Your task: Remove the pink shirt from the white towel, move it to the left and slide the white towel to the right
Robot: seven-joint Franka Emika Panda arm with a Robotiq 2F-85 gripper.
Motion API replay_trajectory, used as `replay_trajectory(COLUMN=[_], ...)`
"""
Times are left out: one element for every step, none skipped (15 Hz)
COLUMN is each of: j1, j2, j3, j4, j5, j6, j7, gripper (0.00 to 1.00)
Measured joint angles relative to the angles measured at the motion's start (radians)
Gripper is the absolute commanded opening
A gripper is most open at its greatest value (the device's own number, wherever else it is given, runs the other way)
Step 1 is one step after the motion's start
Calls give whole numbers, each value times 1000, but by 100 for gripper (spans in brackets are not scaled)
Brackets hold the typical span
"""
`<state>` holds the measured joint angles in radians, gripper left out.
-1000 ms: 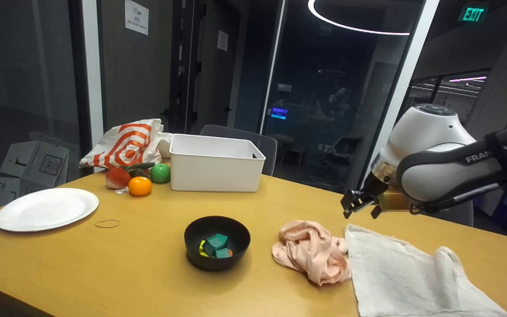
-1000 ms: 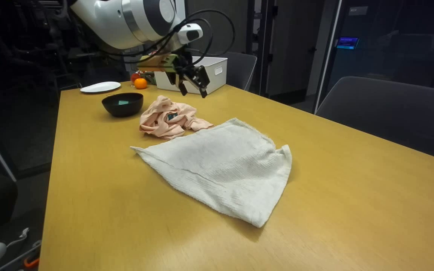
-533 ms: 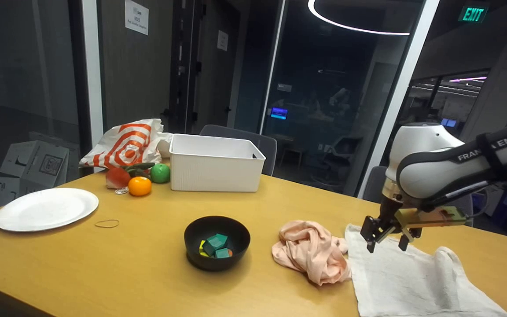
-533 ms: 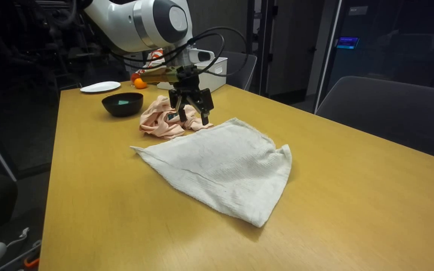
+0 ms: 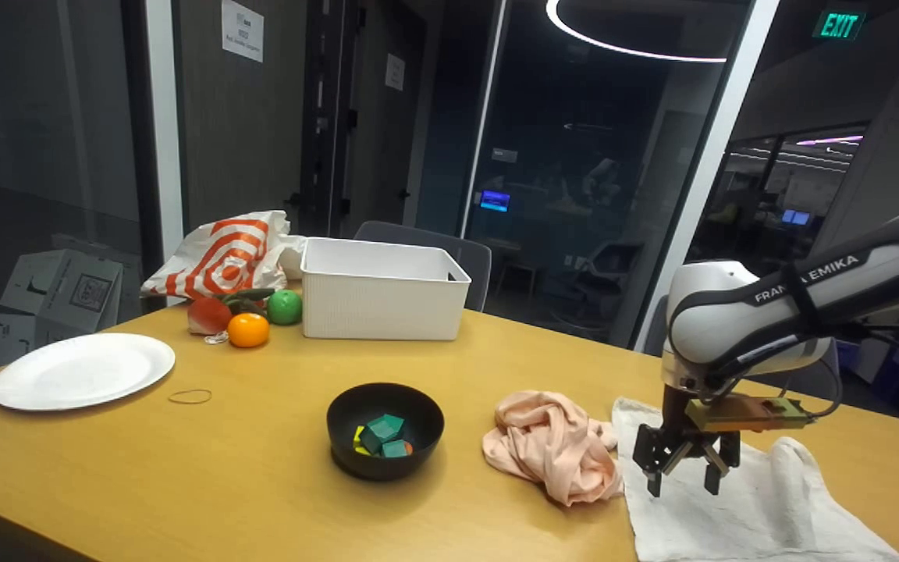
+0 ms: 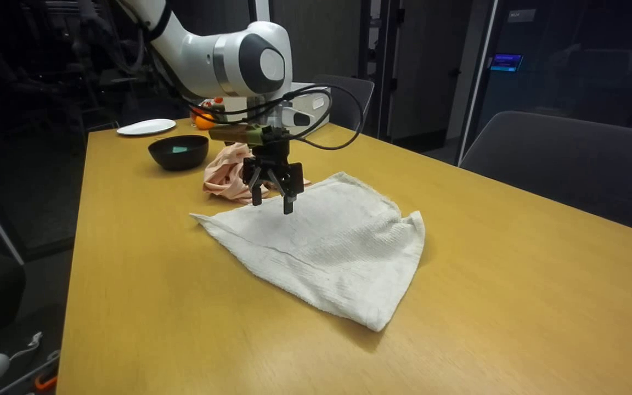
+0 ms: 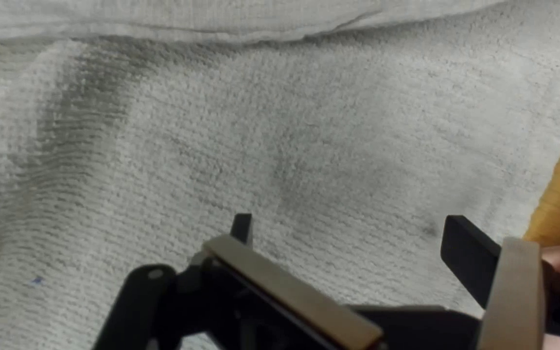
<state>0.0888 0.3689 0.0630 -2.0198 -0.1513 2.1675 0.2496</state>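
Note:
The pink shirt (image 5: 551,449) lies bunched on the table, against the left edge of the white towel in an exterior view. It also shows in an exterior view (image 6: 227,178), partly hidden behind the gripper. The white towel (image 5: 746,507) lies spread and wrinkled, with a raised fold; it shows whole in an exterior view (image 6: 338,241) and fills most of the wrist view (image 7: 285,146). My gripper (image 5: 684,488) points down above the towel, near the shirt's side. It is open with nothing between its fingers, also in the wrist view (image 7: 350,231). Whether the tips touch the towel, I cannot tell.
A black bowl (image 5: 348,460) with several small blocks stands left of the shirt. A white bin (image 5: 383,304), an orange fruit (image 5: 248,331), a green fruit (image 5: 285,307) and a bag (image 5: 223,261) stand farther back. A white plate (image 5: 83,371) is at far left.
My gripper has swung from tilted to pointing straight down and has lowered from behind the cloths to over the white towel. It stays open. The shirt and towel have not moved.

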Motion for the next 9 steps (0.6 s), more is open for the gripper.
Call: replay_trajectory(j1=[-5,-10,-14,-17,-19,-20,-20,-21,-24], j2=[14,27,37,43,46,47,47,47,47], j3=[-5,-9,-13,-15,-17,-20,-22,-23,-24], j4=[15,27,35,39,41,41,41,40,40], j5=[19,34,46,56,62,63,65,70,86], j6=[-21,-29,-29,-27,-20,-9,10,27,35], j7=[-13,-22,-28,-32,-33,-33,-33,-33,-34], gripper=[100,100,100,100,100,100,100,100,100])
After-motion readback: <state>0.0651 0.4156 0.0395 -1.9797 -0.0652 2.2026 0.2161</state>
